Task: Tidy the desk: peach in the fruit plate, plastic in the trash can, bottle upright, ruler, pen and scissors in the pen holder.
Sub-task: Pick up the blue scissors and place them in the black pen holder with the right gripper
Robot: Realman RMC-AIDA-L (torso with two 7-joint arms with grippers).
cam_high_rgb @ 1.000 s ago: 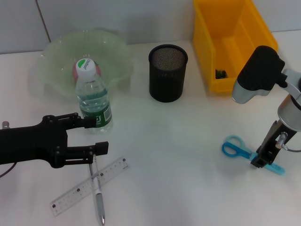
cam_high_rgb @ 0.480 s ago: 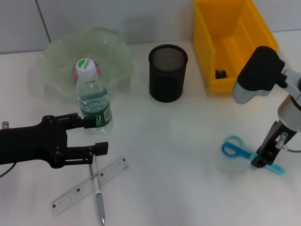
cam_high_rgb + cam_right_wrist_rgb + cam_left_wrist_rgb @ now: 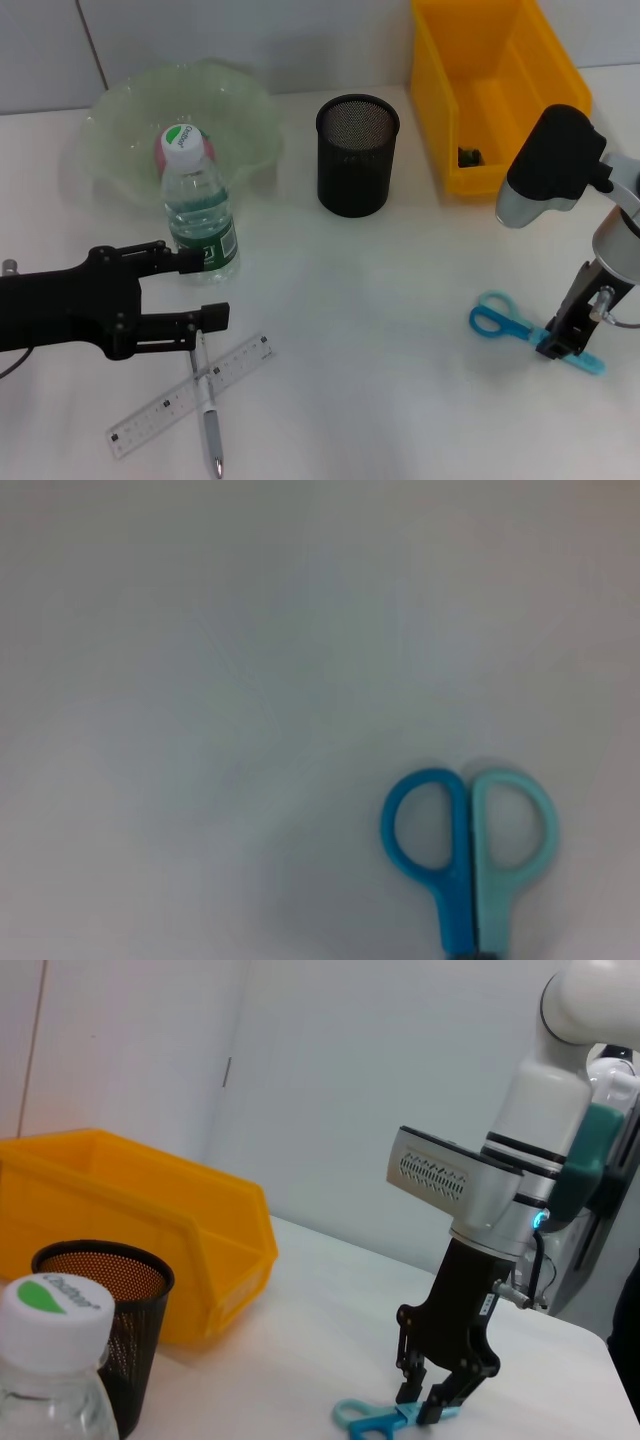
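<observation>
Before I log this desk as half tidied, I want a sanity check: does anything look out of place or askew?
Yes. The pen lies crossed with the ruler near the left claw, outside the pen holder. The scissors are gripped in the right claw. The bottle stands upright.

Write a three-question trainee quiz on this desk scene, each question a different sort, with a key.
1. True or false: the bottle stands upright.
2. The right gripper is down at which item? A ruler B scissors C pen
3. Fill in: the pen lies across the ____.

Key: 1 true. 2 B, the scissors. 3 ruler; the left gripper is beside the bottle, open.
</observation>
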